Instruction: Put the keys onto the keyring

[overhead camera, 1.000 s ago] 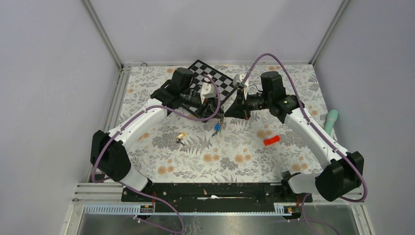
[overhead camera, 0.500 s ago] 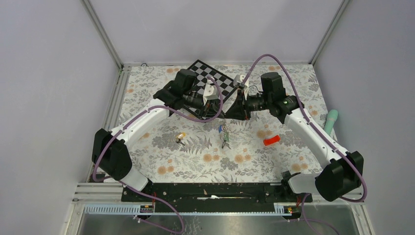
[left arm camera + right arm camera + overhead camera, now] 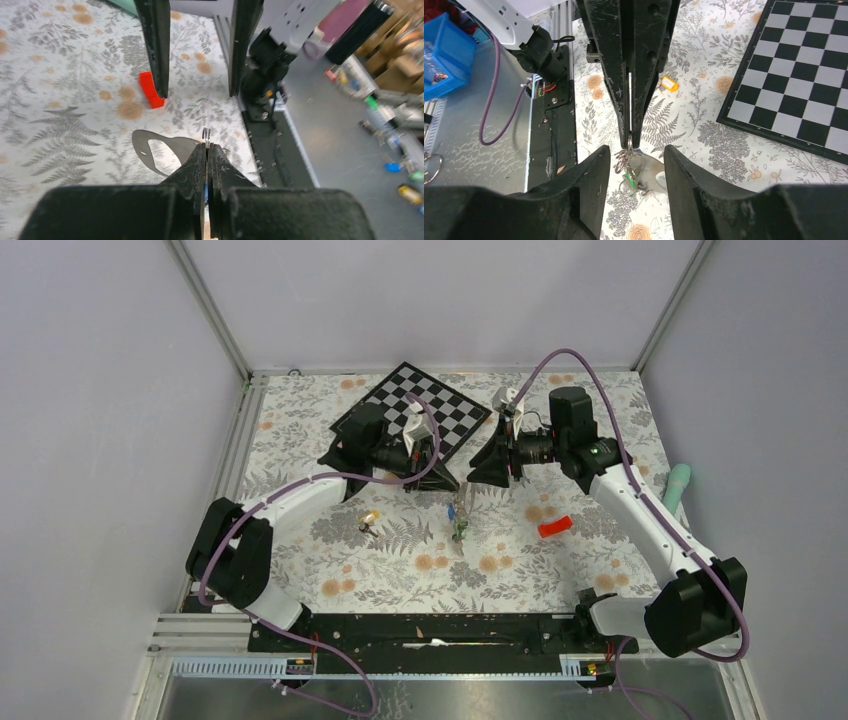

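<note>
Smooth grey metal keyring (image 3: 140, 140); scuffed matt black jaws.

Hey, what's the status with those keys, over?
Left gripper shut on small metal ring; right gripper open, facing it. Keyring, green-tagged key bunched below. Yellow-tagged key lies apart. Nothing in the way.

Tabletop (image 3: 330, 570) with a pale floral print of grey ferns and orange blooms. At the far middle, a black-and-white checkerboard (image 3: 455, 410), flat and turned cornerwise. Left of centre, a small yellow-tagged key (image 3: 369, 520), well apart from a small red block (image 3: 555, 528) right of centre. By the right edge, a pale green rounded stick (image 3: 677, 487).
</note>
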`<action>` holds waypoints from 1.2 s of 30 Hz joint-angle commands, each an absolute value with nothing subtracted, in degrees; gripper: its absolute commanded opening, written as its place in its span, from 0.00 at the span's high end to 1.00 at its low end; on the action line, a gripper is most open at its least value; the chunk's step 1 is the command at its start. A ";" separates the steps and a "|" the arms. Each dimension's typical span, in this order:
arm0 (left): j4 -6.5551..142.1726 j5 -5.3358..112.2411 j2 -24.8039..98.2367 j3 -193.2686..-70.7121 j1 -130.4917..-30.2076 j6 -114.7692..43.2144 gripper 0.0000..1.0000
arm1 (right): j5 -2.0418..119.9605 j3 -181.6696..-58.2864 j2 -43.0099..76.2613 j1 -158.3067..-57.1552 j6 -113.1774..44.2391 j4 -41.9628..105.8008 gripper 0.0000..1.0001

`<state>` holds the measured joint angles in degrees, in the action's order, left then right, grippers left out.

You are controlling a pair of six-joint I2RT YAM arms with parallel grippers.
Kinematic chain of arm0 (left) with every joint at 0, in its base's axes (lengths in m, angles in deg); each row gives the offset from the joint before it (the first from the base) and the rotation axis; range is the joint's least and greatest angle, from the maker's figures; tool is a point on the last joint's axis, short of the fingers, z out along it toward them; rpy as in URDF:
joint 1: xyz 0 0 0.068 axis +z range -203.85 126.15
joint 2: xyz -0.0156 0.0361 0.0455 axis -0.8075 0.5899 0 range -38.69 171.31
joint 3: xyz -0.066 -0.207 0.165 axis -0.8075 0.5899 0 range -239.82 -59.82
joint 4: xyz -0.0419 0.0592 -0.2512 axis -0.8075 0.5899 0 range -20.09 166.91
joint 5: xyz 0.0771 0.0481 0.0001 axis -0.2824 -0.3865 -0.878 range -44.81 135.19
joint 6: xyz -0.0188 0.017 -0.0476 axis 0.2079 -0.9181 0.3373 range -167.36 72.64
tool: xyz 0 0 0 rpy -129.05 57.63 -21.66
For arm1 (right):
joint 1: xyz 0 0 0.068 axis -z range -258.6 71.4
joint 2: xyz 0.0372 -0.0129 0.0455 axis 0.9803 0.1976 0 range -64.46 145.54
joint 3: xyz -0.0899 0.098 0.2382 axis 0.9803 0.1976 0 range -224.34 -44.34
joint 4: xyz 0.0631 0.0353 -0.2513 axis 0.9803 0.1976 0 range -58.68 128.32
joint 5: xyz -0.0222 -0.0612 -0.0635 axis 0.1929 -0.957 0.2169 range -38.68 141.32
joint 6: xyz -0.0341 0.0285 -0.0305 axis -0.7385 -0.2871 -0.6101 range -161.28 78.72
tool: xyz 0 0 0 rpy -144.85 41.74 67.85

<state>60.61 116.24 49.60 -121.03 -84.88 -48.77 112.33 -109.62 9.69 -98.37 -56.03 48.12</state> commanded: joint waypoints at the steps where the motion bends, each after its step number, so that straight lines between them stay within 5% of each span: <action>1: 10.68 118.27 48.22 -113.22 -83.65 -12.80 1.00 | 116.47 -108.81 7.98 -98.38 -56.83 46.86 0.48; 12: -3.60 114.02 51.89 -111.29 -83.54 -0.48 1.00 | 117.72 -107.83 7.78 -98.38 -56.94 46.54 0.46; 26: 5.93 109.89 50.44 -109.92 -84.25 -6.16 1.00 | 119.13 -110.08 8.83 -98.77 -52.75 43.60 0.49; 36: 7.92 109.38 50.33 -110.08 -84.87 -7.37 1.00 | 119.09 -110.42 9.96 -99.95 -52.05 42.62 0.67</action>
<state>9.95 110.86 52.16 -109.91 -84.53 -6.08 117.42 -107.94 9.56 -99.14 -52.84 44.67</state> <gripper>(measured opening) 0.014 0.390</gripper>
